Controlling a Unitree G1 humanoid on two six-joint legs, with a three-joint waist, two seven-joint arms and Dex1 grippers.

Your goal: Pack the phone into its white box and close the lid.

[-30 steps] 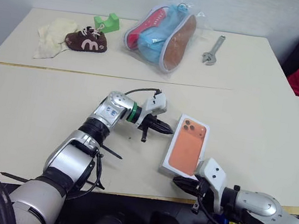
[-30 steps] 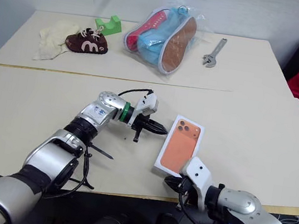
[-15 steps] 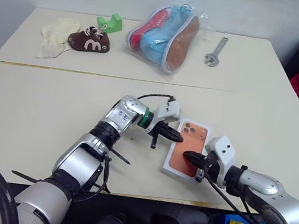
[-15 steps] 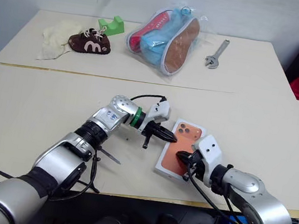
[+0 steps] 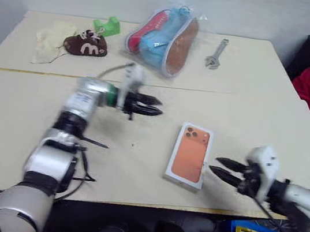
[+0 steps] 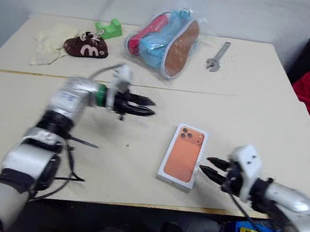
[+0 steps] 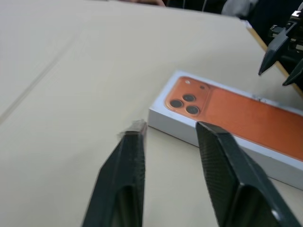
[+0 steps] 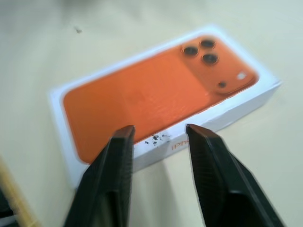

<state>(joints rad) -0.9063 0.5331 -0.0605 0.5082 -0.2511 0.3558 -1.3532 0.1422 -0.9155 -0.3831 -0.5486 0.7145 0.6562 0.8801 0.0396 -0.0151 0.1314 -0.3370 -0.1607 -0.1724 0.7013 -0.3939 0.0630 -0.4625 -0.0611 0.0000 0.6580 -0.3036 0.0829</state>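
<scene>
Box: the white box (image 5: 189, 155) is seen closed on the table (image 5: 21, 113), the lid (image 6: 184, 150) seated with its printed orange phone facing up.
Left gripper (image 5: 151, 104): spread apart, nothing held, at the box's 10 o'clock, well apart.
Right gripper (image 5: 223, 166): parted, nothing held, just beside the box at 4 o'clock.
Risk: the box could be knocked askew if clipped by the right fingertips.
</scene>
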